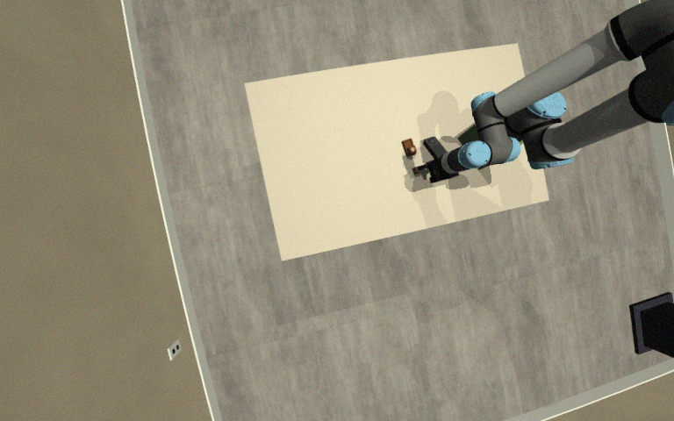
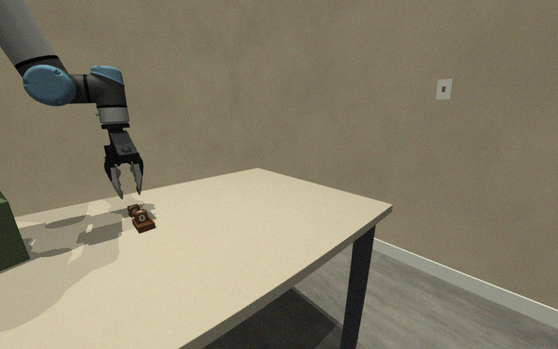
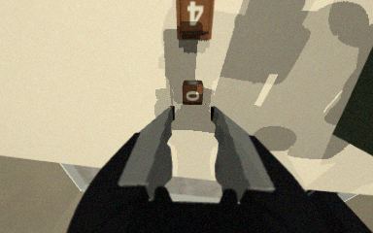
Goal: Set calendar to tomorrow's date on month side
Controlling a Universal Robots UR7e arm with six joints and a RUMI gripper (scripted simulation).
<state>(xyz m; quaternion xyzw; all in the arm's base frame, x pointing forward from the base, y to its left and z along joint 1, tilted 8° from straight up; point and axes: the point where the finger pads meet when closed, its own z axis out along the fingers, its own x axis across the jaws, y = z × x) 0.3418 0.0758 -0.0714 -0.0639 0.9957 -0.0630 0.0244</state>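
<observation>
A loose dark brown cube (image 2: 132, 210) (image 3: 192, 92) lies on the table beside the tray; a white 0, turned sideways, shows in the wrist view. The small brown tray (image 1: 406, 143) (image 2: 144, 225) (image 3: 209, 33) holds the other cube (image 2: 141, 217) (image 3: 194, 14), which shows a 0 on one side in the exterior view and an upside-down 4 in the wrist view. My gripper (image 2: 131, 196) (image 3: 192, 107) is partly open and empty, above the loose cube. The month's name is not readable.
A dark green block (image 2: 11, 242) (image 3: 359, 107) stands on the table (image 1: 323, 163) (image 2: 263, 230), to the right in the wrist view. The arm's shadows fall over the tabletop around the cubes. A wall lies beyond the table's back edge.
</observation>
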